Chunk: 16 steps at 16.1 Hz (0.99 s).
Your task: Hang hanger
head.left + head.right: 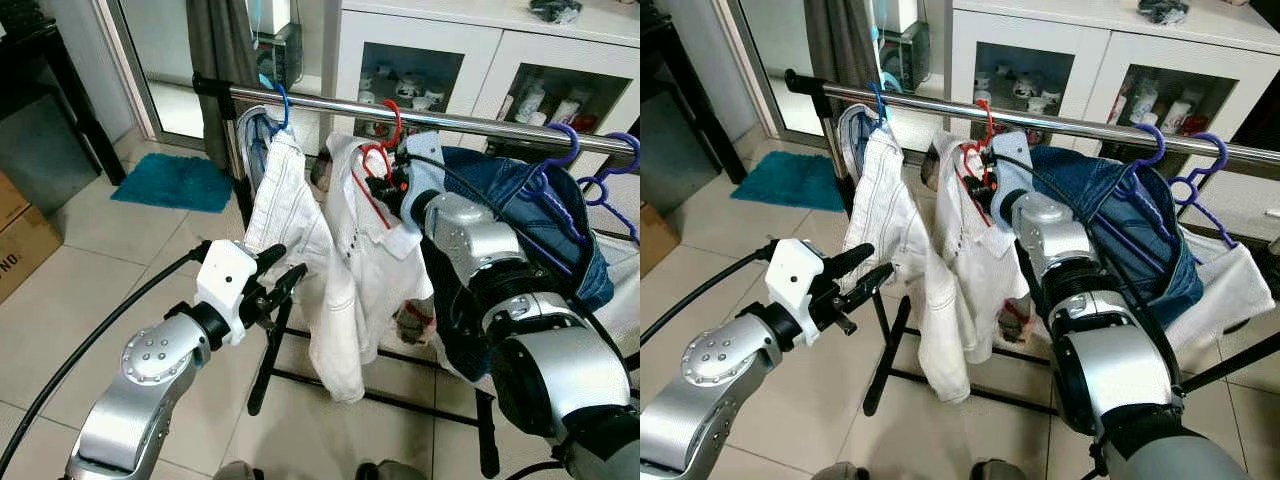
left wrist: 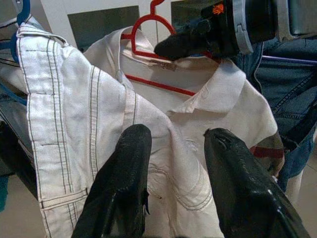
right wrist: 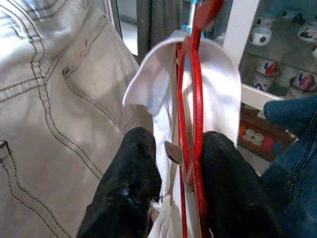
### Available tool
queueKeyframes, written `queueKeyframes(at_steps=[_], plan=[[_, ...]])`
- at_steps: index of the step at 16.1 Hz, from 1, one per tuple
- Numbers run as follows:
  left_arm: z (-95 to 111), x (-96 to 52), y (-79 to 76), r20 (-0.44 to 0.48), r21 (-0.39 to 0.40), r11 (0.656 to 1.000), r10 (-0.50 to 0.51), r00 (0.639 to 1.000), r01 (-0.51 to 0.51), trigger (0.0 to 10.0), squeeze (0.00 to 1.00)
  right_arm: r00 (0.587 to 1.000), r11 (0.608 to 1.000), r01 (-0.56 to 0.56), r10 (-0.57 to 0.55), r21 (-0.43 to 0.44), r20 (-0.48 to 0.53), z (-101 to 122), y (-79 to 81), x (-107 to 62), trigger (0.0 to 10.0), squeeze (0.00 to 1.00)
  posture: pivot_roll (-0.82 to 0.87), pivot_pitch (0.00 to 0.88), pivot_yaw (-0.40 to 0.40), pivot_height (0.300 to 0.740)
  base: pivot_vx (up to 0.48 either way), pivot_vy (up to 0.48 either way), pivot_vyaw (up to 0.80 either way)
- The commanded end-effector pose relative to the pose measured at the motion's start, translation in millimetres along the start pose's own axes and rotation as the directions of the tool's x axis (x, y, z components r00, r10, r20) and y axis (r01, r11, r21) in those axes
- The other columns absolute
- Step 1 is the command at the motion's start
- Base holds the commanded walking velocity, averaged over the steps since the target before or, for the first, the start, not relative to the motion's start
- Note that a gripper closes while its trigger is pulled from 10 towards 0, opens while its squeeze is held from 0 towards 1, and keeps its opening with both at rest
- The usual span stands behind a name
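Note:
A red hanger (image 1: 391, 122) carries a white shirt (image 1: 372, 262), and its hook sits over the chrome rail (image 1: 480, 123) of a clothes rack. My right gripper (image 1: 386, 186) reaches in from the right and is open around the red hanger (image 3: 196, 99) just below the hook. My left gripper (image 1: 284, 274) hovers open in front of the white trousers (image 1: 283, 205), lower and to the left, holding nothing. In the left wrist view its fingers (image 2: 126, 168) point at the shirt (image 2: 198, 148).
The white trousers hang from a blue hanger (image 1: 283, 100) at the rail's left end. Blue jeans (image 1: 540, 210) and purple hangers (image 1: 560, 150) fill the right part. Black rack legs (image 1: 270, 350) stand on the tiled floor. A white glass-door cabinet (image 1: 420, 60) is behind, a teal mat (image 1: 175, 182) to the left.

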State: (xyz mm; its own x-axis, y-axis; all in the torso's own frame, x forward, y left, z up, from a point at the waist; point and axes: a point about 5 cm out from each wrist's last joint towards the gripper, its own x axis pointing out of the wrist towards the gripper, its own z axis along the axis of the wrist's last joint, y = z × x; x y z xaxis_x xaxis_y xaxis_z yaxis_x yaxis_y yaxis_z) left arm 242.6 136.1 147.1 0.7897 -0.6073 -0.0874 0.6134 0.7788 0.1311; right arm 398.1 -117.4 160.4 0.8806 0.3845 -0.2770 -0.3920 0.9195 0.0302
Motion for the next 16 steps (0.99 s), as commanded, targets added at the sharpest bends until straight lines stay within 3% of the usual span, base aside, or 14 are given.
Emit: queueKeyframes(at_steps=[1, 16], plan=[[0.9, 2.8, -0.9, -0.006, 0.010, 1.000, -0.005, 1.000, 0.005, 10.0, 0.00, 1.000, 1.000, 0.015, -0.015, -0.006, 0.020, 8.7, -0.8, 1.2, 0.0, 0.00, -0.05, 0.052, -0.020, 0.740, 0.000, 0.000, 0.00], [-0.1, 5.0, 1.2, -0.015, 0.020, 1.000, 0.016, 1.000, -0.016, 10.0, 0.00, 1.000, 0.999, 0.022, -0.022, -0.032, 0.012, 3.2, -0.1, 3.1, 0.0, 0.00, -0.06, 0.042, -0.024, 0.740, 0.000, 0.000, 0.00]])
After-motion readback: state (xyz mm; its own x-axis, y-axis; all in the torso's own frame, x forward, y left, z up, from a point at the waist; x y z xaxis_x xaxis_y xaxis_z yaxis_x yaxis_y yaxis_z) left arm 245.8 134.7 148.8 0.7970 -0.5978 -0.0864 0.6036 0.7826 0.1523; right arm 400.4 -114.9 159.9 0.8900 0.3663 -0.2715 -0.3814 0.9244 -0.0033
